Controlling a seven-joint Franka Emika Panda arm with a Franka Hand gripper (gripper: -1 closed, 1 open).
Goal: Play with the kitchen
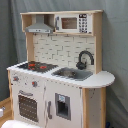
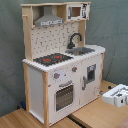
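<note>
Kitchen [image 2: 60, 65] looks untouched, oven door [image 2: 64, 96] shut, play not begun; gripper [image 2: 116, 95] low at the second exterior view's right, well apart, probably empty, finger state unreadable.

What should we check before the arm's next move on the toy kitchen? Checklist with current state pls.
1. Kitchen stands upright and square: ok.
2. Oven door shut, handle free to reach: ok.
3. Hob has nothing on it: ok.
4. Faucet upright over the sink: ok. Whether anything lies in the sink: cannot tell.
5. End effector is clear of the kitchen, low at the second exterior view's right edge, touching nothing on it: ok.
6. Knobs present above the oven door; which way they are turned: cannot tell.
</note>
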